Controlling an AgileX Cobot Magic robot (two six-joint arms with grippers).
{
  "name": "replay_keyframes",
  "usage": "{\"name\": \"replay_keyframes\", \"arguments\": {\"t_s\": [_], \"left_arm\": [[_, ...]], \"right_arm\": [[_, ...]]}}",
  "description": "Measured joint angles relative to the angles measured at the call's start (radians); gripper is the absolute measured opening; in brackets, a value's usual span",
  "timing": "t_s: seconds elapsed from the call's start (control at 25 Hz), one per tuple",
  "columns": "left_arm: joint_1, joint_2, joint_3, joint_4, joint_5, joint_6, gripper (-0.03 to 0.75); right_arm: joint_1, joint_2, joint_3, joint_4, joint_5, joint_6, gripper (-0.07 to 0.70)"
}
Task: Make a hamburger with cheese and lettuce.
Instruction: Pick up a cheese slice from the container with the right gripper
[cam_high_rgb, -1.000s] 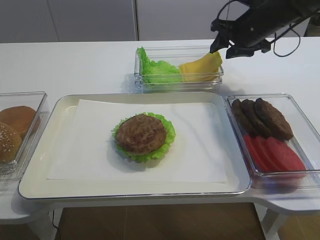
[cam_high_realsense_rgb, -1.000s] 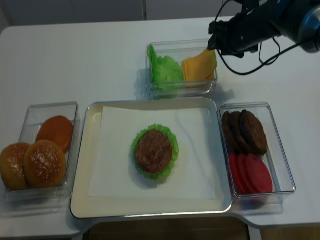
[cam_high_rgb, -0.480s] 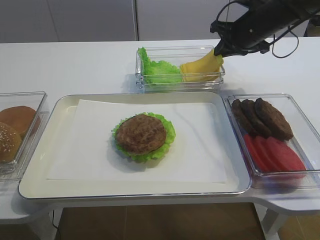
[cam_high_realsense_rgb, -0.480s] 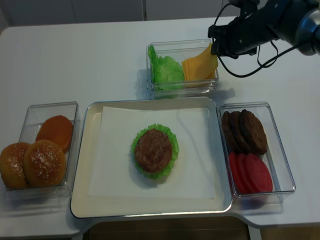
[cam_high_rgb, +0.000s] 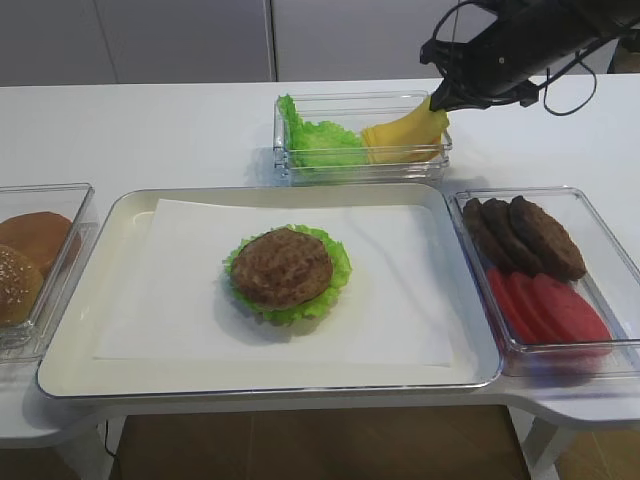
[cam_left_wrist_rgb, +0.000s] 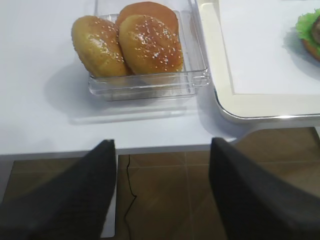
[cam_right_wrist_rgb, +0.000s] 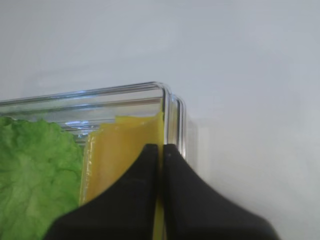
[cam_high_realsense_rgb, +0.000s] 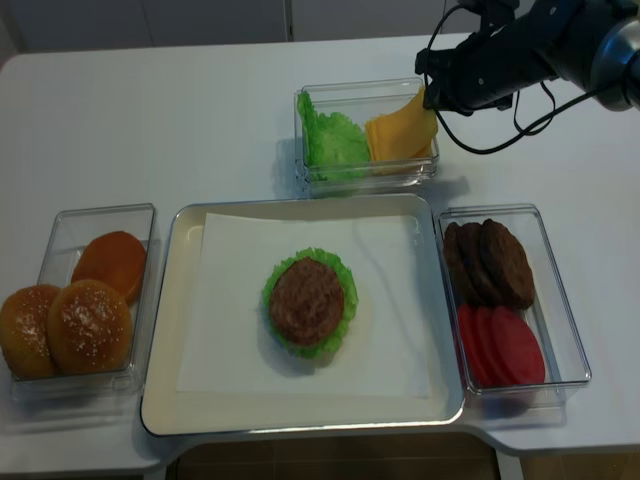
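Right hand (cam_high_rgb: 437, 102) now closed, pinching cheese (cam_high_rgb: 410, 132) corner beneath it

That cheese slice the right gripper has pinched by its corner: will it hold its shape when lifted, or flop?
Probably floppy: the cheese already curves upward where the right gripper pinches its edge. It looks thin and light, so it should lift easily but droop from the pinch. Being smooth and held only by a narrow margin, it might slip or tear.

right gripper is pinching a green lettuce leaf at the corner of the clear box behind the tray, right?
Not the lettuce. The right gripper is shut on the thin yellow cheese slice at that corner of the clear plastic box behind the white tray. The right wrist view shows it.
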Motion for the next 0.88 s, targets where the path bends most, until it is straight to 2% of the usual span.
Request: {"name": "replay_keyframes", "arguments": {"t_s": [0.36, 0.56, 0.88], "left_arm": [[0.000, 0.000, 0.000, 0.000, 0.000, 0.000, 0.439], [0.000, 0.000, 0.000, 0.000, 0.000, 0.000, 0.439], [0.000, 0.000, 0.000, 0.000, 0.000, 0.000, 0.439]], "right_arm": [[0.000, 0.000, 0.000, 0.006, 0.000, 0.000, 0.007], [0.000, 0.000, 0.000, 0.070, 0.006, -0.062, 0.004], [0.000, 0.000, -0.002, 0.089, 0.008, -0.081, 0.003]]}}
